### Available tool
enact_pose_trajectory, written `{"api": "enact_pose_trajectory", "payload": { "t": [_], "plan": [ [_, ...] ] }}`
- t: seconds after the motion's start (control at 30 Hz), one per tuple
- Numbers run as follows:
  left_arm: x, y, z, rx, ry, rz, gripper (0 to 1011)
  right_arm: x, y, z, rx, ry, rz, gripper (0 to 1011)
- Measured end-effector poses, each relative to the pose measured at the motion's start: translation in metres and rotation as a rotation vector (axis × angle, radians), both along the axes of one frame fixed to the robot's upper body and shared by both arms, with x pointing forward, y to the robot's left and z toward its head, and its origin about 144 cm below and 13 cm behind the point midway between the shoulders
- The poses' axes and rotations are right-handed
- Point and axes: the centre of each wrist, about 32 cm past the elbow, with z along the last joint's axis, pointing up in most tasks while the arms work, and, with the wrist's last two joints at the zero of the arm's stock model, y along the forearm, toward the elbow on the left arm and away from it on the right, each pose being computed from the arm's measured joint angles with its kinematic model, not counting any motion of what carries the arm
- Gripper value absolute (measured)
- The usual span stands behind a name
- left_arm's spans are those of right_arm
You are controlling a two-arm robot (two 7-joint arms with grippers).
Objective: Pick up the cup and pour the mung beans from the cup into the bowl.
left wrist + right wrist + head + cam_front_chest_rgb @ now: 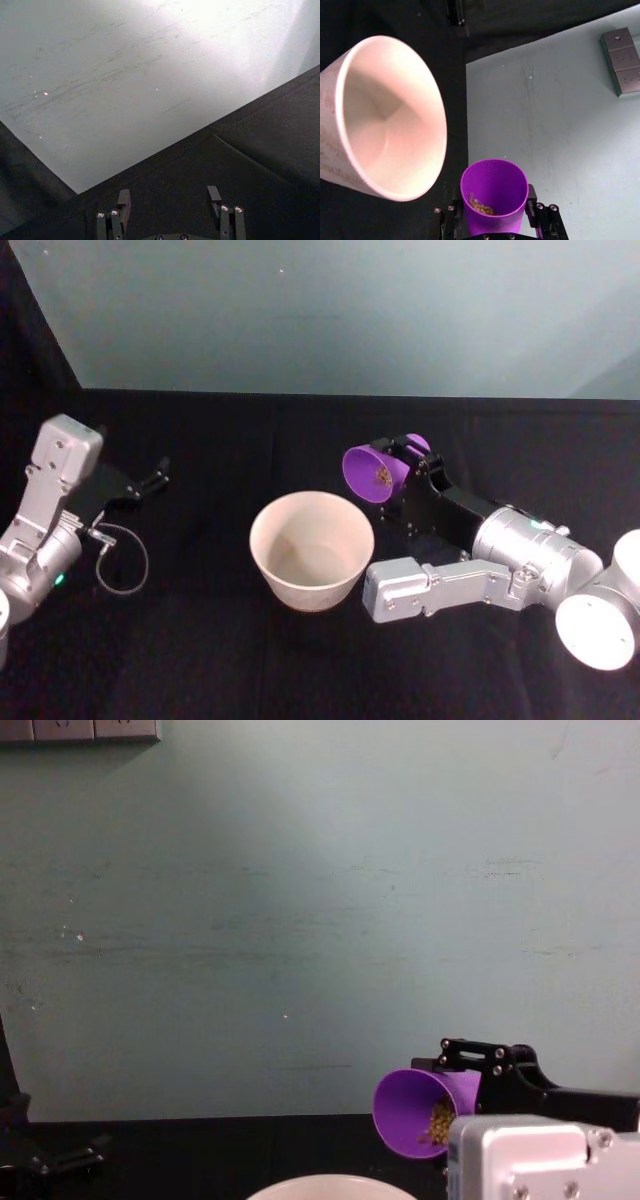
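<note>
Cup [372,472] tilted in right end effector [396,476], beside bowl [310,592]

I see open worktop [200,640] between my left tool [155,478] and the bowl [300,592], but my right arm [450,585] and the cup [365,472] it holds crowd the bowl's right side.

My left arm [45,530] and right arm [520,560] are made of silver-grey links, boxy along the forearms and round at the joints, each with a small green light. My left end effector [168,197] and right end effector [493,195] are black. Their slim fingers [123,199] are pinned with bright silver screws [224,208]. A thin grey cable [146,562] loops from my left wrist.
</note>
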Motion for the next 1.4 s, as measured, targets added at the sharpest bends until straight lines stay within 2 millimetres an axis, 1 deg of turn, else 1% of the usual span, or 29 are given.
{"api": "enact_pose_trajectory", "payload": {
  "t": [0.7, 1.4],
  "plan": [
    [0.000, 0.000, 0.000, 0.000, 0.000, 0.000, 1000, -0.005, 0.006, -0.008, -0.133, -0.132, 0.018, 729],
    [0.000, 0.000, 0.000, 0.000, 0.000, 0.000, 1000, -0.007, 0.009, -0.012, -0.220, -0.227, 0.059, 729]
  ]
}}
